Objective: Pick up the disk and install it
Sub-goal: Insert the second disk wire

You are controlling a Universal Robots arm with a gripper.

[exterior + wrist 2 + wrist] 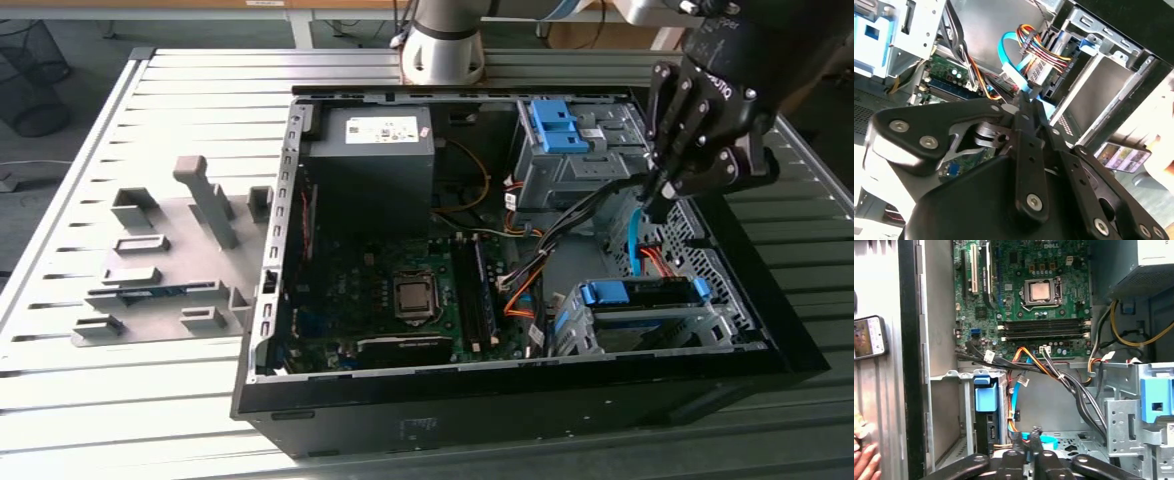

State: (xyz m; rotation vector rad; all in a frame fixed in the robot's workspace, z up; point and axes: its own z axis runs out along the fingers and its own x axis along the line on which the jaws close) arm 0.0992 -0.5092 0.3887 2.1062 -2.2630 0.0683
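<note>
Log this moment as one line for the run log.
tool: shut, holding nothing, above computer case | disk: in its cage, cables attached | nearest: blue cable

My claw (663, 190) is black, with silver screws on its links in both wrist views. The case (534, 400) is black outside and grey metal inside. The board (1029, 295) is green, its chip (1040, 291) silver in a dark frame. The power box (370, 165) is dark with a white sticker. The cage (574, 165) is bare silver metal with a blue bracket (554, 125) on top. The disk (641, 295) shows a blue handle over silver. One cable (1006, 57) is light blue; the wire bundle (1046, 47) runs orange, yellow, red and black. The desk (147, 400) is pale grey, ribbed in stripes, and the fixtures (167, 260) on it are plain grey.
</note>
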